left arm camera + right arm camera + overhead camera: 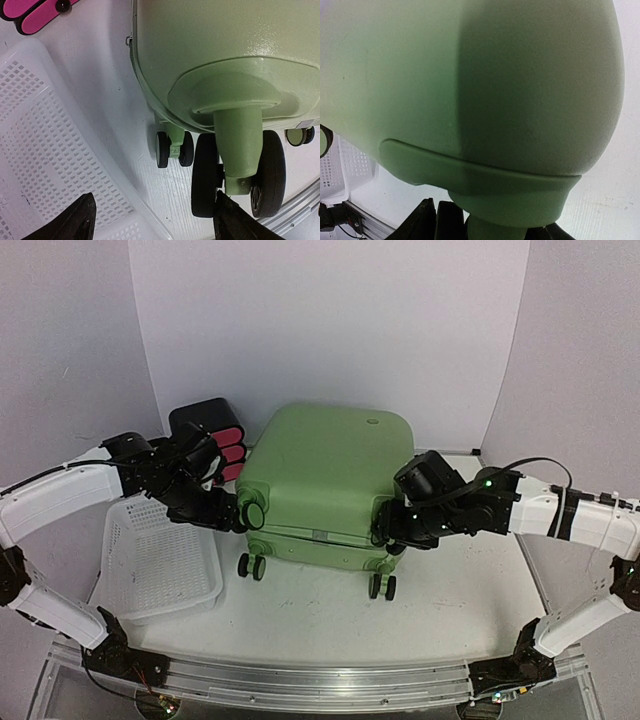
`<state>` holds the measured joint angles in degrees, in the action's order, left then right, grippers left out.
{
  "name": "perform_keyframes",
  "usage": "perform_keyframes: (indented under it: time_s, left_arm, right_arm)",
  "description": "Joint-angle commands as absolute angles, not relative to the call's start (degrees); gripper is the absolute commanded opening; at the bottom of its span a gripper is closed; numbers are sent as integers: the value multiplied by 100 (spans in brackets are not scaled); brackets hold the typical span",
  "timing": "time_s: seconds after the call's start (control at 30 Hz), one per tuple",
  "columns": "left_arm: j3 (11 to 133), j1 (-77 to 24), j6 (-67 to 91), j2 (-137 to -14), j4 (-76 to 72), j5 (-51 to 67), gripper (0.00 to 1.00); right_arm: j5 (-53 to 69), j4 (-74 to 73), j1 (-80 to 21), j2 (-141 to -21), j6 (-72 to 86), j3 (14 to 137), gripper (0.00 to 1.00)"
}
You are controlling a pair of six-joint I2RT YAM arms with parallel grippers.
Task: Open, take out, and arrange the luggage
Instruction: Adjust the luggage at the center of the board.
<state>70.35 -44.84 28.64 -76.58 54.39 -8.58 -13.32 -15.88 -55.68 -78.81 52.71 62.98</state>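
Note:
The light-green luggage (pixel 325 475) lies flat in the middle of the table, its black wheels toward the arms. My left gripper (pixel 240 512) is at its upper left wheel (pixel 237 175). In the left wrist view the left gripper (pixel 155 196) stands open; one finger (pixel 232 217) touches the wheel's green fork and the other hangs over the basket. My right gripper (pixel 392 532) is at the upper right wheel. In the right wrist view the shell (pixel 470 75) fills the frame and the gripper (pixel 490 220) straddles that wheel (pixel 451 222), fingers close against it; whether they press on it is not shown.
A white perforated basket (pixel 160 560) sits left of the luggage, just below my left gripper. A black drawer box with pink fronts (pixel 210 420) stands behind it at the back left. Two lower wheel pairs (pixel 252 566) rest on the table. White walls enclose the back and sides.

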Motion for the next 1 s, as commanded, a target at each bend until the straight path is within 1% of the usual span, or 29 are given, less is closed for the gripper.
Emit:
perform_keyframes:
  time_s: [0.0, 0.27, 0.5, 0.63, 0.77, 0.87, 0.97]
  left_arm:
    - [7167, -4394, 2547, -8027, 4588, -791, 82]
    - [7692, -4368, 2211, -8837, 3977, -749, 80]
    - [8506, -4361, 1904, -9729, 3615, -600, 80]
    - [8896, -4278, 1750, -10114, 3519, -699, 80]
    - [9106, -4046, 1814, -10263, 3518, -548, 79]
    - [8908, -4025, 1846, -9990, 3558, -611, 78]
    - [8544, -4025, 1899, -9429, 3638, -707, 79]
  right_arm:
    - [-1180, -1477, -5650, -7821, 5388, 6344, 54]
    - [-1143, -1286, -6005, -7709, 5749, 6208, 51]
    - [-1208, -910, -6391, -7778, 5995, 6250, 53]
    - [-1270, -746, -6501, -7901, 6002, 6340, 57]
    - [-1363, -598, -6504, -7924, 5927, 6371, 60]
    - [-1526, -586, -6505, -7821, 5853, 6330, 68]
    - [-1608, -493, -6504, -7650, 5753, 6199, 75]
